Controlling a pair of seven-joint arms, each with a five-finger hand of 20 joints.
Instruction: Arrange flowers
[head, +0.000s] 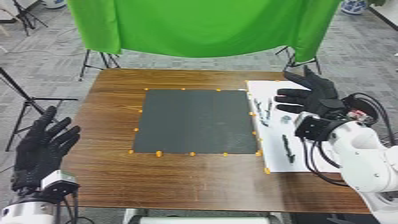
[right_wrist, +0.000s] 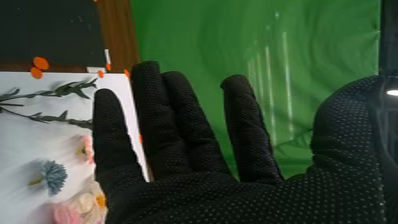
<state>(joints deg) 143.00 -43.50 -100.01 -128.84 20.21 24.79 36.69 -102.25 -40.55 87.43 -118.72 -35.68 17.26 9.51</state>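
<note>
Hanging at eight o'clock in the head view, held the left hand (head: 37, 150) released and well apart from the flowers. Saw the dark mat (head: 195, 120) mid-dial on the brown table (head: 178, 180), possibly meant as the arranging spot, with a green cloth (head: 204, 25) beyond at twelve o'clock. Found the flowers on the white sheet (head: 274, 145) around three o'clock: a leafy sprig (head: 288, 149) at four and, in the right wrist view, a blue flower (right_wrist: 53, 177) near a pink bloom (right_wrist: 64, 214) and a cream one (right_wrist: 87, 202). Noted black cables (head: 307, 156) looping close to that sprig, liable to brush or drag it during a low reach. Met the right hand (head: 315, 95) between two and three o'clock, raised, spread and grasping nothing. Judged the step to be picking a first stem. Called for a slow descent, thumb and fingers straddling bare stem, then a light pinch clear of petals. Risked catching two blooms from so tight a cluster; needed a straight, gentle lift, with cable slack held away.
</note>
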